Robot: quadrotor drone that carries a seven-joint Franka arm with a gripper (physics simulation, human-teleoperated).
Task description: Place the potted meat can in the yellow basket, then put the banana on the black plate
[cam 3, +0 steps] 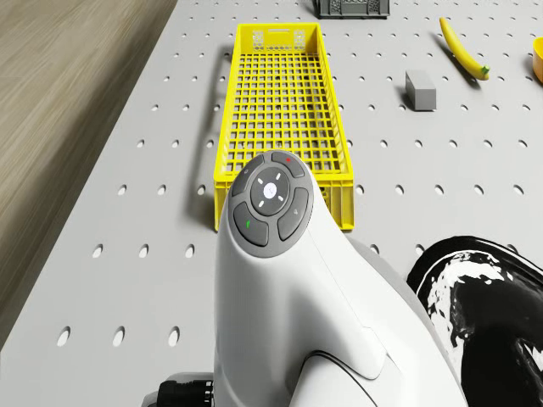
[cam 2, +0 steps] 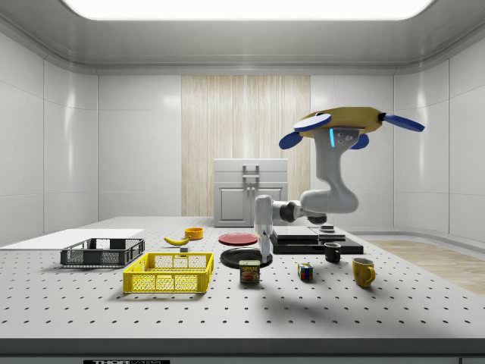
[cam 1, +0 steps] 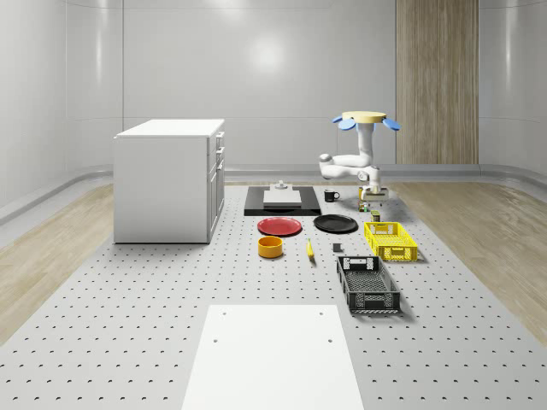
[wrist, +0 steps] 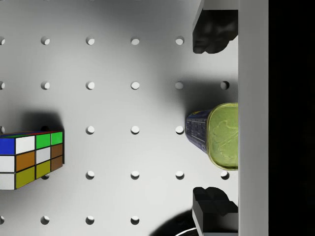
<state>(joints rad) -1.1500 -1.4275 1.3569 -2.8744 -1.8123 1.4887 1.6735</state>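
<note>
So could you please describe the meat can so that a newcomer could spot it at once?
Start at the yellow basket in the side view. Just off its right end, under the gripper, stands the meat can. It is dark blue with a yellow-green top, unlike the many-coloured cube beyond.

Drone (cam 2: 345,125) hovers over bench (cam 2: 394,303), gripper (cam 2: 264,255) hanging just above potted meat can (cam 2: 249,271). Side view: basket (cam 2: 170,273) left of can, cube (cam 2: 305,271) right of it, mug (cam 2: 363,271) further right. Plate (cam 2: 244,258) behind can; banana (cam 2: 176,240) behind basket, apart from plate.
</note>
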